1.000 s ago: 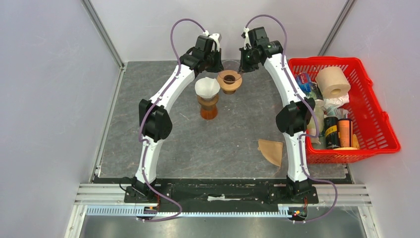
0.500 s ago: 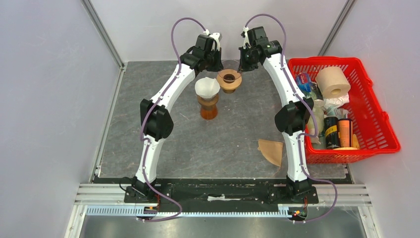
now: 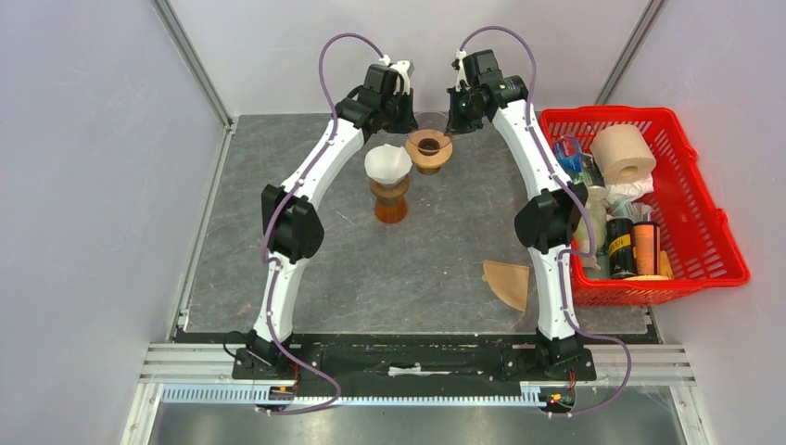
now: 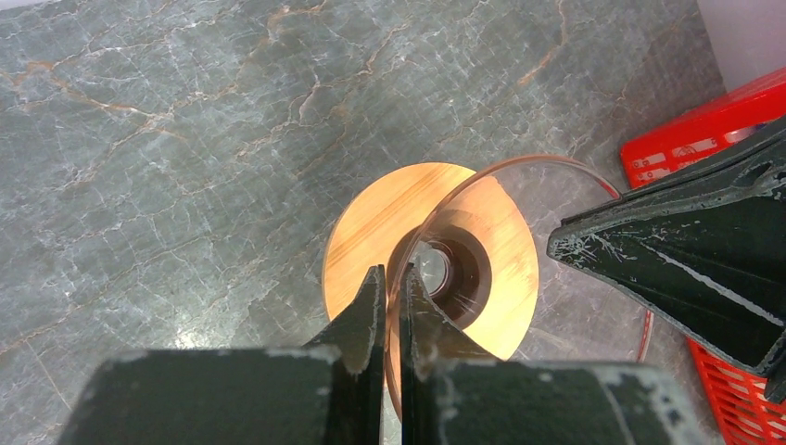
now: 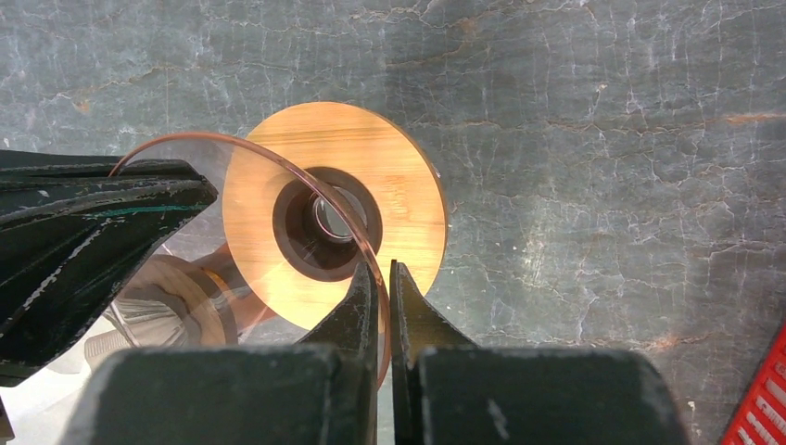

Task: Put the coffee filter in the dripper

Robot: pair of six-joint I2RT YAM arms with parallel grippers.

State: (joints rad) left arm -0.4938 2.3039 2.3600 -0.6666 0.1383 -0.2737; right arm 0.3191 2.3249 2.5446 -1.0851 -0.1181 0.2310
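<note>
**Spotter:** Dripper [image 3: 429,151] and coffee filter [image 3: 508,281]: do you want them placed against your jaws?

**Second:** Yes, biggest things first.

**Spotter:** Your table [image 3: 417,269] carries it all. The red basket [image 3: 649,113] stands out to the right of your right gripper [image 3: 451,130], with a toilet roll [image 3: 623,153] inside. The dripper, clear glass with a wooden collar [image 5: 389,176], sits between your two grippers. I can't tell whether it rests on the table.

**Second:** And the jaws?

**Spotter:** Your left gripper [image 4: 390,278] is pinched on the glass rim, jaws nearly together. Your right gripper is pinched the same way on the opposite side of the rim. The brown coffee filter lies flat on the table, well apart from both pairs of jaws, back beside your right arm's base. A white cone [image 3: 387,162] on an amber stand [image 3: 389,202] sits just back from your left jaws.
</note>
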